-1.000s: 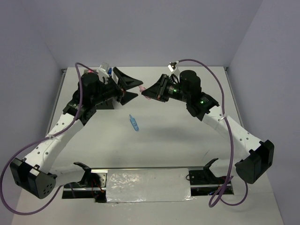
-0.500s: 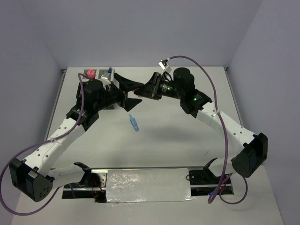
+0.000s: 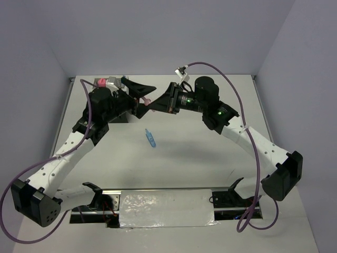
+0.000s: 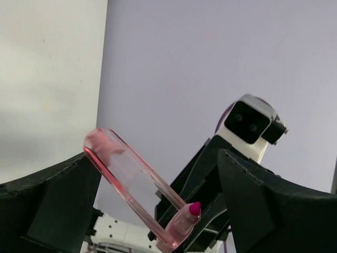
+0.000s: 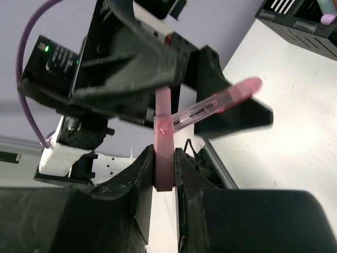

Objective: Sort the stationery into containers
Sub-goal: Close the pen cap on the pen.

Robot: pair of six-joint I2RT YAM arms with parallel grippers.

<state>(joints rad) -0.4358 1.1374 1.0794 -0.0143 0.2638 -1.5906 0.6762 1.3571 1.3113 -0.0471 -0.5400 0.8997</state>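
My right gripper (image 3: 156, 105) is shut on a pink marker (image 5: 164, 113), held in the air over the far left of the table. Its magenta tip (image 4: 195, 208) is bare. A clear pink cap (image 4: 131, 184) slants off the marker's side; it also shows in the right wrist view (image 5: 221, 103). My left gripper (image 3: 149, 98) is open, its two fingers spread wide on either side of the marker and cap. What holds the cap I cannot tell. A small blue marker (image 3: 151, 138) lies on the table. The black organizer (image 5: 300, 21) is mostly hidden behind the left arm.
A pink-capped bottle (image 3: 98, 83) and other small items stand at the organizer, behind the left arm. A purple item (image 5: 329, 18) sits in the organizer. A foil-covered strip (image 3: 166, 208) lies at the near edge between the arm bases.
My right gripper has moved left with the pink marker, which now sits between the left gripper's open fingers. The left gripper has shifted slightly toward the far side.
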